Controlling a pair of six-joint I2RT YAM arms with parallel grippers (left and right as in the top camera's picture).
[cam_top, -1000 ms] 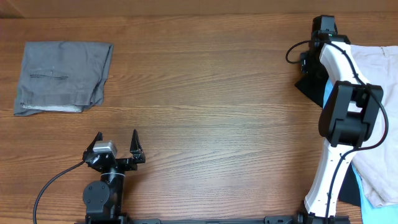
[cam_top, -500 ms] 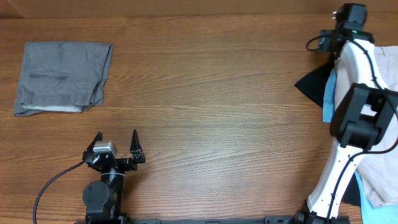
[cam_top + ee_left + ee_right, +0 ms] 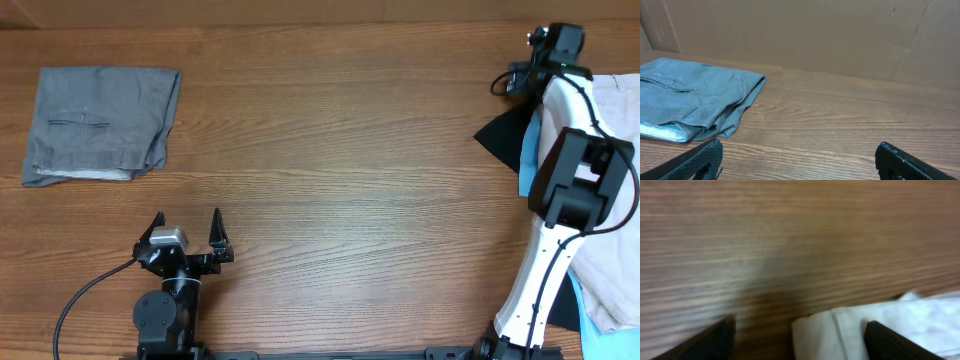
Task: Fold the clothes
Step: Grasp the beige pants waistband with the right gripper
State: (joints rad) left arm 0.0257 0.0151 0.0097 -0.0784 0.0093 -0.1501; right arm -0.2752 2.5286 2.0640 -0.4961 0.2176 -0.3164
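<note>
The beige trousers point(image 3: 612, 120) are heaped at the worktop's point(image 3: 350, 150) right edge. The right gripper point(image 3: 797, 335) is held spread by the far right corner, with a pale fabric edge point(image 3: 850, 325) between its fingers. The left gripper point(image 3: 187, 232) is spread wide at the near edge.

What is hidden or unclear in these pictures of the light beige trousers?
Light beige cotton trousers: overhead, cut off by the right edge, partly covered by the white right arm.
Light blue garment beneath: overhead, mostly covered.
Right gripper: overhead, hidden under its wrist; right wrist view blurred.
</note>
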